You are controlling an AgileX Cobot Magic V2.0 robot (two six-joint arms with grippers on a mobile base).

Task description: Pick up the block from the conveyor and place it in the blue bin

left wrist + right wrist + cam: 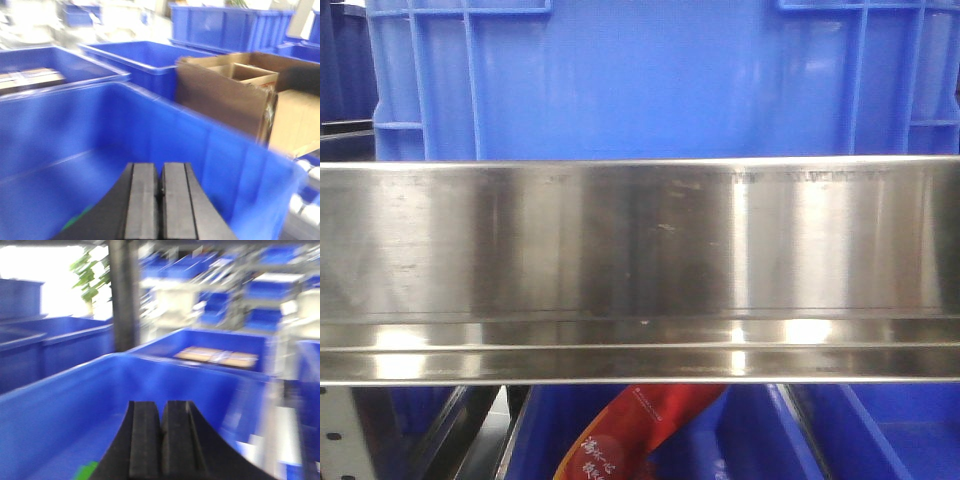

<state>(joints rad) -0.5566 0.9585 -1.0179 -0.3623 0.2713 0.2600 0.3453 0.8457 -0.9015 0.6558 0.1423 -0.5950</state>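
Both the left gripper (160,200) and the right gripper (162,440) hang above a blue bin (75,150), jaws together and empty. A green object, possibly the block, and conveyor rollers are visible. The next move probably calls for finding the block.

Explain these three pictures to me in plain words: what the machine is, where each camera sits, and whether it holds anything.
This is a two-armed robot on a mobile base. The front camera looks straight at a shiny steel panel, with a blue crate behind it and a red wrapper below.

The other two cameras ride on the wrists. Each shows its own black gripper: the left gripper and the right gripper, both with jaws pressed together and nothing visible between them. Each hangs over a blue bin. A cardboard box stands beside it. Both wrist pictures are blurred. A green object, possibly the block, and conveyor rollers show.
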